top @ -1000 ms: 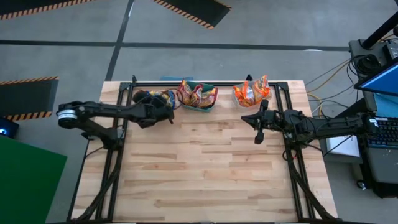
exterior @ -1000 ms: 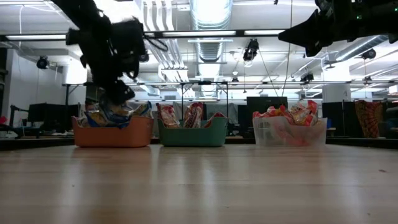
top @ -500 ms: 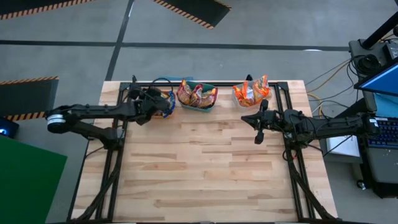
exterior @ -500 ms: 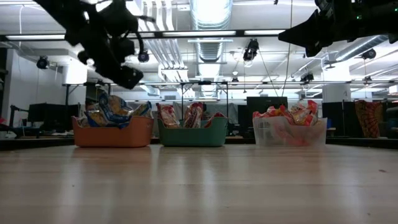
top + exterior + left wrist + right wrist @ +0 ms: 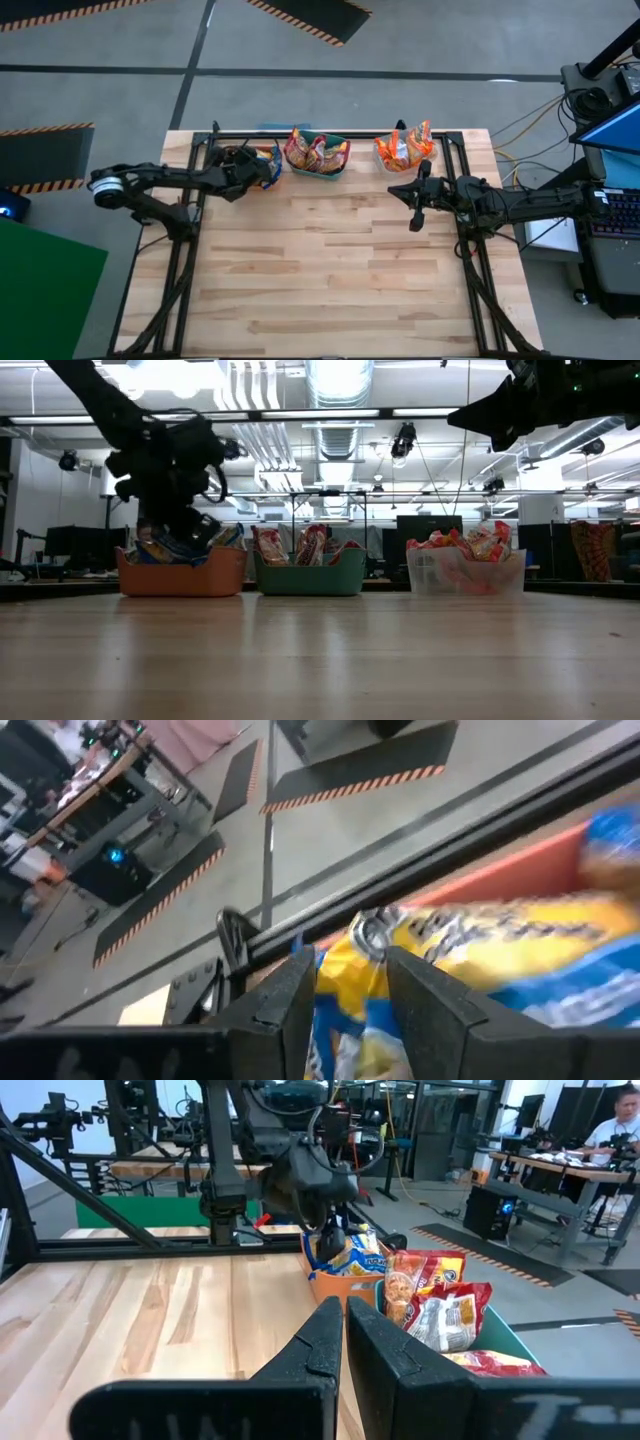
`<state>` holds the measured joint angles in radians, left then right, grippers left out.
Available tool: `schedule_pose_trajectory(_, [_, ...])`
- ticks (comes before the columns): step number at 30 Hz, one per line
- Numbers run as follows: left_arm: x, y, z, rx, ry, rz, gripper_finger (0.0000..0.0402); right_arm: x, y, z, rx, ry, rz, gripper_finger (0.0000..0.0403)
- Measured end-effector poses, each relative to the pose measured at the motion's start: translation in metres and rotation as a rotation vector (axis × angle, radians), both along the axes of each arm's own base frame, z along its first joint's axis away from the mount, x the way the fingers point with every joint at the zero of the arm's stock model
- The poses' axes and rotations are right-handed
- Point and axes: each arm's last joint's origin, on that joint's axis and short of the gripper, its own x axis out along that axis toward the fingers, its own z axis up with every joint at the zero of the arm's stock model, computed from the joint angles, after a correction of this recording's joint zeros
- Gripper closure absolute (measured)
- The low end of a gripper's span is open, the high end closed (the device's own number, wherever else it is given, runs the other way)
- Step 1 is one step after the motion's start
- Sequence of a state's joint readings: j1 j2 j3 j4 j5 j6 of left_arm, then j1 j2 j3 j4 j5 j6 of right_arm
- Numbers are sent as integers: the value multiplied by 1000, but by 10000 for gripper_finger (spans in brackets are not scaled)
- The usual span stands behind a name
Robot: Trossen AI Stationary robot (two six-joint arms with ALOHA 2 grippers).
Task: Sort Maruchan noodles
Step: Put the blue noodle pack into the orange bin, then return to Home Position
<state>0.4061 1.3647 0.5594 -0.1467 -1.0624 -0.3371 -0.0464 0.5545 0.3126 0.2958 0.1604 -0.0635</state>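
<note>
Three bins stand along the far edge: an orange bin (image 5: 180,572) with blue-and-yellow Maruchan noodles (image 5: 470,940), a green bin (image 5: 308,575) with maroon packets (image 5: 440,1305), and a clear bin (image 5: 465,572) with orange-red ones. My left gripper (image 5: 352,995) reaches down into the orange bin (image 5: 268,168) from the table's left. Its fingers stand apart, with the upper edge of a blue-and-yellow packet between them. My right gripper (image 5: 415,205) hangs shut above the table on the right, holding nothing. My left gripper has a crumpled upper edge (image 5: 365,935) of a blue-and-yellow packet between its two fingers, slanting down from the table's left. Whether the fingers (image 5: 300,1005) touch the packet, I cannot tell. The packet lies in the orange bin on the others.
A black frame rail (image 5: 330,135) runs along the far edge behind the bins, and side rails run down both edges of the table. The wooden tabletop (image 5: 330,270) lies in front of the bins.
My left gripper rose out of the orange bin and drew a little toward the table's left edge. It has since sunk back among the blue-and-yellow packets. The right arm has kept still.
</note>
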Motion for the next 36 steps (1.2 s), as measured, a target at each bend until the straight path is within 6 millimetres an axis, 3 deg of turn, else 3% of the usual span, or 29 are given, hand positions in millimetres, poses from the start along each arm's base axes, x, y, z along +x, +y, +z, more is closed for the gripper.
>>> schedule_pose_trajectory(4, [7,-9,27,18,-31,-61,293,0,0,-1,12,11,1,394])
schedule_pose_trajectory(8, [5,-34,54,48,-46,-191,293,-1,0,-9,17,79,9,394])
schedule_pose_trajectory(16, [-29,-99,75,-45,-255,-689,303,-9,3,-26,7,49,88,394])
schedule_pose_trajectory(23, [-63,-128,69,-84,-485,-996,325,-22,4,-41,14,-8,89,394])
schedule_pose_trajectory(31, [-83,-133,43,-18,-704,-1244,327,-36,4,-39,4,-113,90,394])
schedule_pose_trajectory(36, [-91,-136,43,47,-789,-1477,327,-41,4,-39,-3,-146,90,394])
